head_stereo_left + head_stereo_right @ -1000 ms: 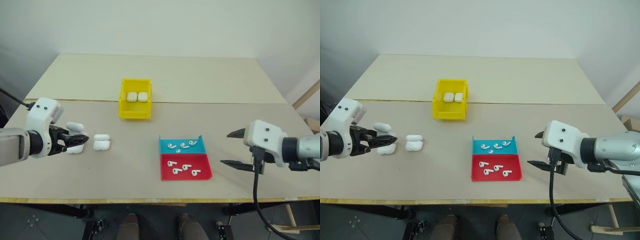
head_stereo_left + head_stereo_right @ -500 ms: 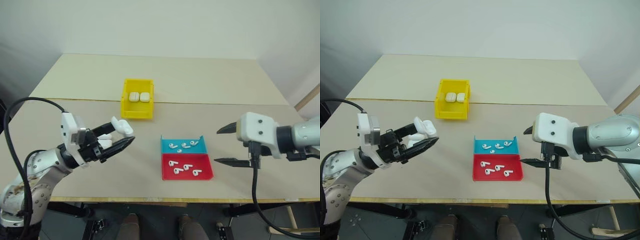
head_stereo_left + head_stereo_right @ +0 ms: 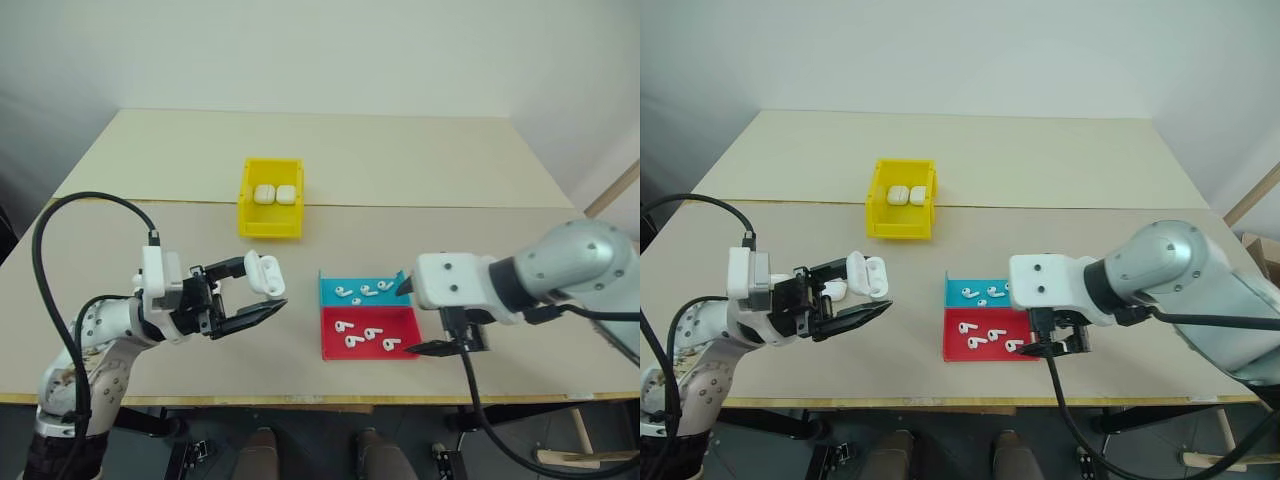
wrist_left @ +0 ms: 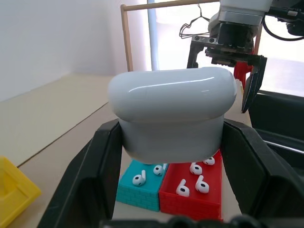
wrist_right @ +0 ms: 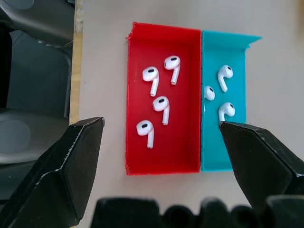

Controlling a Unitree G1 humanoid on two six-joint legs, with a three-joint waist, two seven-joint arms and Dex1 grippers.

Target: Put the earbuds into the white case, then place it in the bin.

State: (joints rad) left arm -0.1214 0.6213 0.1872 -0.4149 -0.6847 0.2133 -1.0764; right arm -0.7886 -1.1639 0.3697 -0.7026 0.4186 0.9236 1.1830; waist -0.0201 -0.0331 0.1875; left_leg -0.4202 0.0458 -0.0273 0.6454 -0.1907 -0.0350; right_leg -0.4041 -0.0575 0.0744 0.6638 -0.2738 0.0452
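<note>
Right gripper (image 3: 1052, 333), jaws spread wide and empty, hung pointing down at the near right corner of the red tray half (image 5: 187, 99), lower centre of the head view. In its wrist view the jaws straddled both tray halves from above. Four earbuds (image 5: 160, 101) lay in the red half directly below it, stems running roughly along the tray's long side; four more lay in the blue tray half (image 5: 237, 76) just beyond. So the right arm was by far the nearer one to the earbuds, and I judged the coming move to be a short straight drop onto one red-side bud, jaws closing across its stem.

Left gripper (image 3: 252, 297), lower left of the frame, was clamped on the white case (image 3: 265, 274), held clear of the bench (image 3: 400, 150) and pointing toward the tray. Whether the lid was closed, I could not tell. The case sat well apart from the right gripper, tray between them.

Farther back, centre left, the bin (image 3: 271, 225) held two cases (image 3: 274, 194) side by side.
</note>
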